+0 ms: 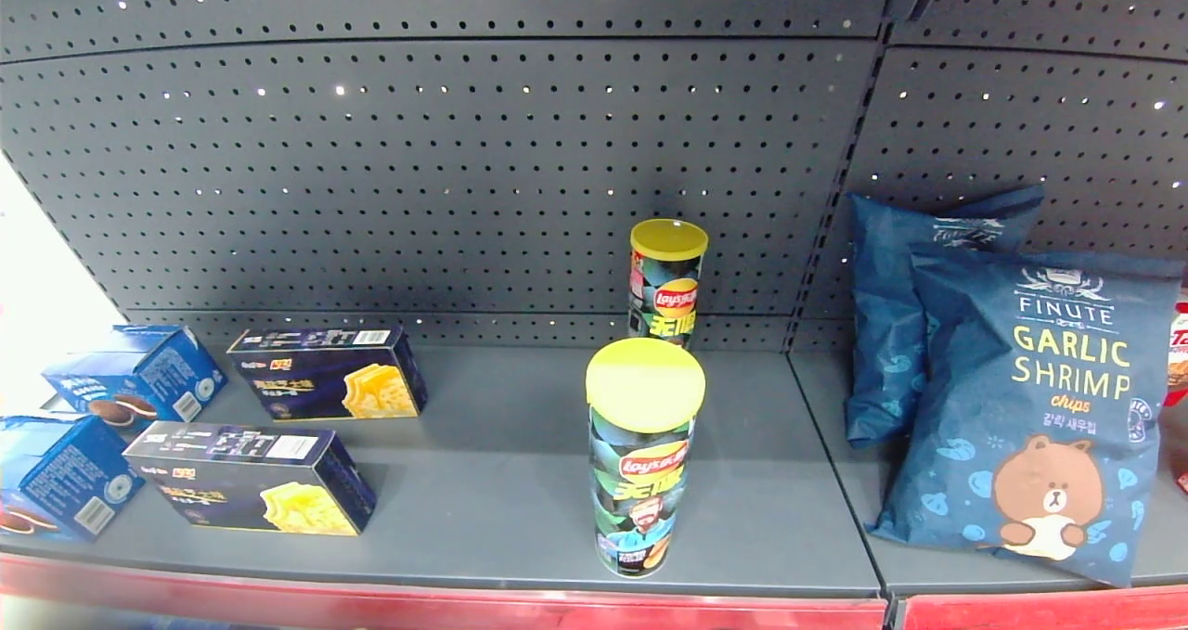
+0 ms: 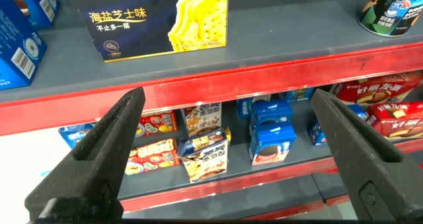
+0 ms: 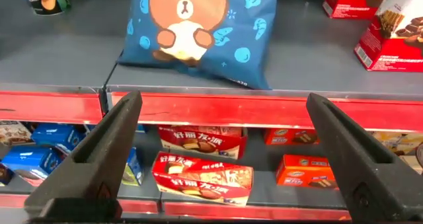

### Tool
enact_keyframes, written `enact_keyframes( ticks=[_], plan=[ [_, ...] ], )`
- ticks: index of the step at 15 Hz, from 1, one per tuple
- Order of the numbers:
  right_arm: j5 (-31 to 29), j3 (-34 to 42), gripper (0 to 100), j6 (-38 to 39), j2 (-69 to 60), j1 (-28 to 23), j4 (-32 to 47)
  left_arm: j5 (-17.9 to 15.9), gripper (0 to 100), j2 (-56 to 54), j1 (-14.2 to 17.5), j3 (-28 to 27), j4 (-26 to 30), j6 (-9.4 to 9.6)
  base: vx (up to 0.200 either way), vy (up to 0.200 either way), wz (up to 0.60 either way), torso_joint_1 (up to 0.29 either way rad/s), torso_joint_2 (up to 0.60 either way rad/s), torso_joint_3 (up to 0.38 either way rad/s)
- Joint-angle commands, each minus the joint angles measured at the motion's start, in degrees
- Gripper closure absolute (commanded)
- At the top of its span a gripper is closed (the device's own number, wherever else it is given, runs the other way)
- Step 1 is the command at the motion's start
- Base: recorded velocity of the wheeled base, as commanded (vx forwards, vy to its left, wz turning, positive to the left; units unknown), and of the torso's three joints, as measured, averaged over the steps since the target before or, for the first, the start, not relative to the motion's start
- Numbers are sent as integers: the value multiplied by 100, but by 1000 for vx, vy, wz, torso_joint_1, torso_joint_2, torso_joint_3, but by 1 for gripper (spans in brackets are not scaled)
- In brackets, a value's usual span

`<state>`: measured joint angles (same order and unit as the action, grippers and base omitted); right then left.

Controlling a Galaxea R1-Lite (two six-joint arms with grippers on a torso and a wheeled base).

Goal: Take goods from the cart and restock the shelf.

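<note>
Yellow-lidded chip cans (image 1: pixel 644 454) are standing on the shelf (image 1: pixel 501 482); facing its red front edge, the left end effector (image 2: pixel 228 105) and right end effector (image 3: pixel 225 102) are hanging released, empty.

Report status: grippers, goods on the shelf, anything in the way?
Left gripper open, right gripper open, nothing held. Front chip can and rear chip can upright on shelf. Nothing seen in the way.

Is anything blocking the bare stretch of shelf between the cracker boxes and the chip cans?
Nothing visible does. The shelf lies bare from the cracker boxes to the chip cans, open at the front. The left gripper and right gripper are open, empty.
</note>
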<state>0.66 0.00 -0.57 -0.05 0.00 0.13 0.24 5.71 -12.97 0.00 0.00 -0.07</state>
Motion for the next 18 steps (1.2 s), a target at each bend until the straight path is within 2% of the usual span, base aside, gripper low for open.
enact_keyframes(
  ticks=[1, 18],
  plan=[
    [4, 0, 0, 5, 5, 0, 4, 11, 0, 10, 5, 0, 0, -1, 0, 0, 0, 0, 0, 0],
    [13, 0, 0, -13, 5, 0, -5, 2, 0, 1, 5, 0, 0, 7, 0, 0, 0, 0, 0, 0]
  ],
)
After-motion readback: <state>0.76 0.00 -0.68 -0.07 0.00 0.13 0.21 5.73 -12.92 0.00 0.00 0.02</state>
